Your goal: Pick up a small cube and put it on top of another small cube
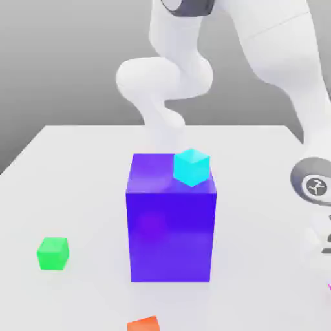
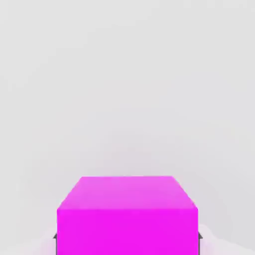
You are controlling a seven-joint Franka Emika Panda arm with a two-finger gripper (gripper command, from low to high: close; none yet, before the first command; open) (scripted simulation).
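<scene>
Magenta cube (image 2: 127, 231): held between the two fingers of the gripper (image 2: 127, 243) in the hand view, one finger against each of two opposite sides. The jaws are closed to the cube's width. Pale table surface (image 2: 127, 99) lies beyond.

Exterior view: a sliver of the magenta cube appears at the frame edge, toward four o'clock from the large blue box (image 1: 170, 236). The cyan cube (image 1: 191, 167) rests on the box top, toward one o'clock. The green cube (image 1: 53, 253) sits between eight and nine o'clock; the orange block (image 1: 143, 324), cut off by the frame, near six o'clock.
</scene>
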